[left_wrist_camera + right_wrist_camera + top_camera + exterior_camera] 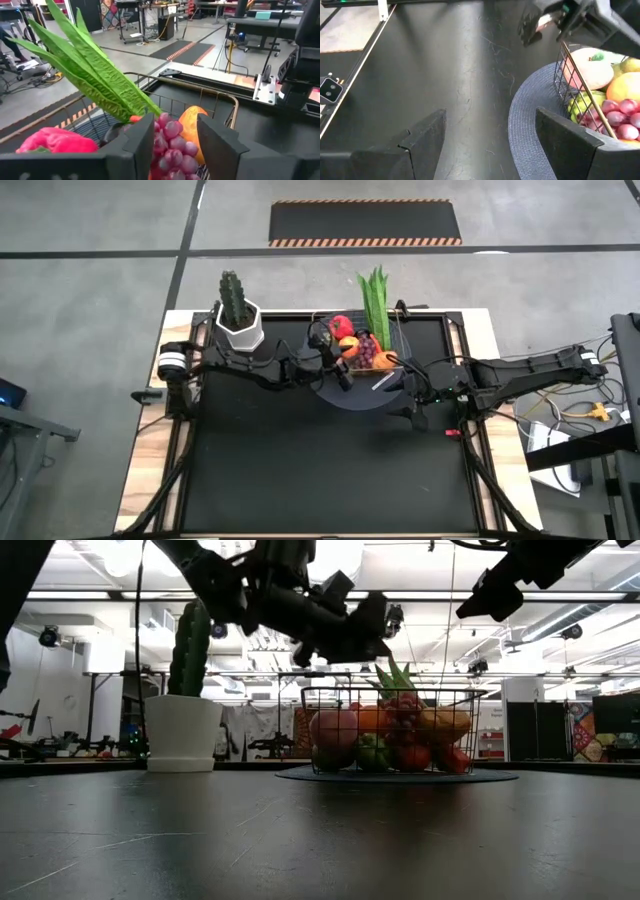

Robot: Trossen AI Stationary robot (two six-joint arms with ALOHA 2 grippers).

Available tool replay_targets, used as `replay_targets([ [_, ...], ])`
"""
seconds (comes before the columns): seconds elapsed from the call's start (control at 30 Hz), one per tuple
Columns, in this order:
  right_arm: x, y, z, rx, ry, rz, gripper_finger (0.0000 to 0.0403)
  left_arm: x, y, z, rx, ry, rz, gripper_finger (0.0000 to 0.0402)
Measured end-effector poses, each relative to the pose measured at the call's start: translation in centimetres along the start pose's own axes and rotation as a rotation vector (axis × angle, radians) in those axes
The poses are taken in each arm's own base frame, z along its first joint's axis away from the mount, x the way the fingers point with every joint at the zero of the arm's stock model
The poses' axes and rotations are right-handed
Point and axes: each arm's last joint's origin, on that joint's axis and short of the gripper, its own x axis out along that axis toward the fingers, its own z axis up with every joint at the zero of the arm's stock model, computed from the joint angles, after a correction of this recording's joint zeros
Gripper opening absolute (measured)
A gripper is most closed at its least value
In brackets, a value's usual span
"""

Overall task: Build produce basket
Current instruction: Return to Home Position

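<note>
The wire basket (397, 352) stands on a round grey disc (360, 395) at the table's far middle. It holds produce: purple grapes (172, 147), an orange piece (191, 122), a pink-red piece (55, 140), and a long leafy green (90, 70) that sticks up over its far rim. My left gripper (175, 135) hovers open just above the basket's left part (360, 635), over the grapes, with nothing between its fingers. My right gripper (490, 135) waits open to the right of the disc (415, 415), above the mat.
A green cactus in a white pot (238, 315) stands at the far left, close to my left arm. The black mat (320, 470) stretches toward the near edge. Cables and a rack lie beyond the table's right edge.
</note>
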Motion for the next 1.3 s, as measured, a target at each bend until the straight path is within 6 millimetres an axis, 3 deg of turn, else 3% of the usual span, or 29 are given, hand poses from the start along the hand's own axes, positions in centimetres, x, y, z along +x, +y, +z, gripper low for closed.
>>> replay_targets([
  [0.13,0.1,0.0,-0.1,0.000,0.004,-0.001,0.0286,-1.5,0.1,1.1,0.029,0.041,-0.007,0.0144],
  [0.27,0.5,0.0,-0.5,-0.024,-0.029,0.002,0.0286,-4.2,-0.6,2.6,0.079,0.071,-0.083,0.0146],
  [0.4,1.8,-0.1,-1.5,-0.143,-0.172,0.006,0.0286,-8.5,-2.4,2.8,0.240,0.039,-0.312,0.0144],
  [0.57,3.6,-0.4,-4.5,-0.260,-0.444,-0.013,0.0286,-14.7,-3.3,0.8,0.402,-0.031,-0.504,0.0127],
  [0.7,4.0,-1.0,-6.5,-0.281,-0.645,-0.065,0.0286,-18.5,-1.1,-0.3,0.374,-0.142,-0.528,0.0099],
  [0.9,3.4,-2.9,-6.5,-0.283,-0.722,-0.246,0.0275,-22.1,4.1,-1.2,0.277,-0.252,-0.423,0.0052],
  [1.13,2.9,-5.3,-5.1,-0.314,-0.689,-0.379,0.0231,-23.8,8.4,-1.9,0.233,-0.355,-0.272,0.0005],
  [1.3,2.7,-6.3,-4.2,-0.366,-0.626,-0.417,0.0212,-24.5,9.8,-2.6,0.241,-0.385,-0.230,0.0002],
])
